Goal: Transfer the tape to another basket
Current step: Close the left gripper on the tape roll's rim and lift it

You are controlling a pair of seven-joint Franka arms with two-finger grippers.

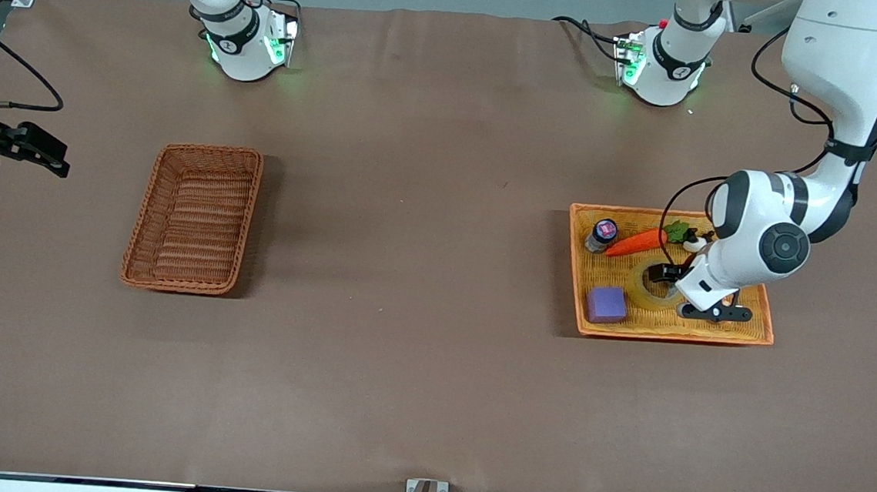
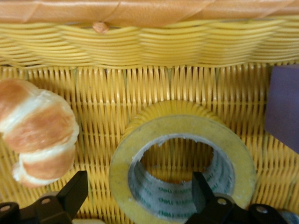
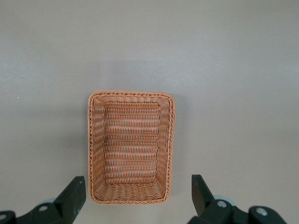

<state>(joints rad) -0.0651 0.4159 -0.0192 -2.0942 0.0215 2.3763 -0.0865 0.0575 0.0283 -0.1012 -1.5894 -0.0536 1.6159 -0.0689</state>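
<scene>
The tape (image 1: 647, 291) lies flat in the orange-yellow tray (image 1: 760, 334) at the left arm's end of the table. My left gripper (image 1: 669, 284) is down on it and open. In the left wrist view the tape (image 2: 182, 140) fills the middle, and my left gripper (image 2: 138, 182) straddles its wall: one finger (image 2: 203, 193) is inside the grey core, the other (image 2: 72, 196) is outside the ring. The reddish-brown basket (image 1: 193, 217) stands empty toward the right arm's end. My right gripper (image 1: 47, 153) waits open, high beside it; the right wrist view shows the gripper (image 3: 138, 186) above the basket (image 3: 131, 147).
The tray also holds a toy carrot (image 1: 635, 243), a small bottle (image 1: 602, 234), a purple block (image 1: 606, 304) and a bread roll (image 2: 37, 126) beside the tape. The purple block (image 2: 285, 107) lies close to the tape. Brown tabletop lies between tray and basket.
</scene>
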